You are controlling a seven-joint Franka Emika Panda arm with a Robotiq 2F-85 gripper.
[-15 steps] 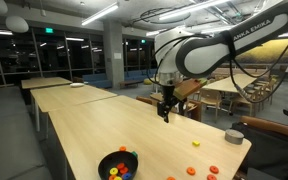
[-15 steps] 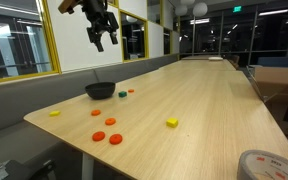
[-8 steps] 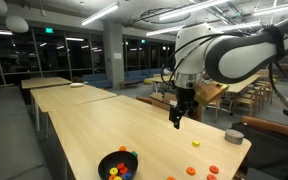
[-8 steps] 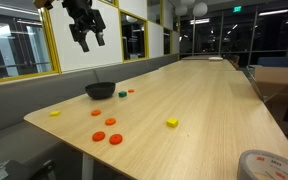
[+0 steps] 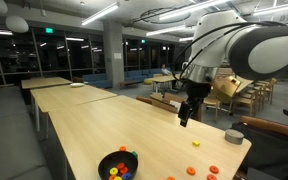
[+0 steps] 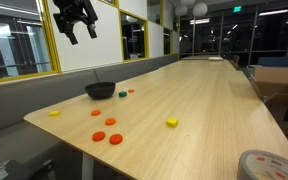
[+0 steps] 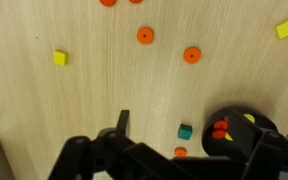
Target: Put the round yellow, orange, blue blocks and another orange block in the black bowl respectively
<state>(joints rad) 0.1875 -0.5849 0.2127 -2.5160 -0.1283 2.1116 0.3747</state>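
Observation:
The black bowl (image 5: 102, 166) (image 6: 100, 92) (image 7: 250, 138) sits on the wooden table and holds orange and yellow blocks. On the table lie loose orange discs (image 6: 111, 123) (image 7: 145, 35) (image 5: 196, 143), a yellow block (image 6: 54, 113) and a yellow cube (image 6: 171, 122) (image 7: 286, 28). Close by the bowl are a small green cube (image 7: 185, 131) and another orange disc (image 7: 179, 152). My gripper (image 5: 187, 112) (image 6: 74, 18) (image 7: 189, 142) hangs high above the table. It is open and holds nothing. A blue block is too small to tell in the bowl.
A grey tape roll (image 5: 235, 135) (image 6: 261, 165) lies near one table corner. The table's long edges show in both exterior views. More tables and chairs stand behind, and a yellow-framed window wall (image 6: 24, 45) runs along one side.
The arm has swung sideways across the table, carrying the open gripper away from its earlier spot and a little higher. No block has moved.

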